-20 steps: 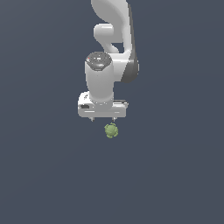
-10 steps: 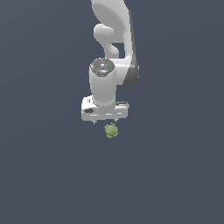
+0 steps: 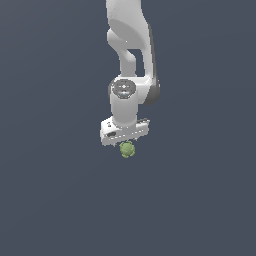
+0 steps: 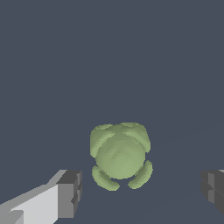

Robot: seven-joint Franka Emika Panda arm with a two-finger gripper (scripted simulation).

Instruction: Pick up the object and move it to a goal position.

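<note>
The object (image 3: 127, 149) is a small light-green lump with a knobbly rim, lying on the dark grey floor. In the exterior view the white gripper (image 3: 124, 143) points straight down, just above it. In the wrist view the object (image 4: 120, 155) lies between the two dark fingertips, one (image 4: 70, 194) on one side and the other (image 4: 213, 190) on the other. The gripper (image 4: 142, 192) is open wide and holds nothing. Neither finger touches the object.
The dark grey floor (image 3: 55, 200) is plain on all sides. The white arm (image 3: 131, 45) rises behind the gripper to the top of the exterior view.
The gripper has come down and slightly to the exterior view's right, closer over the object. The object has not moved.
</note>
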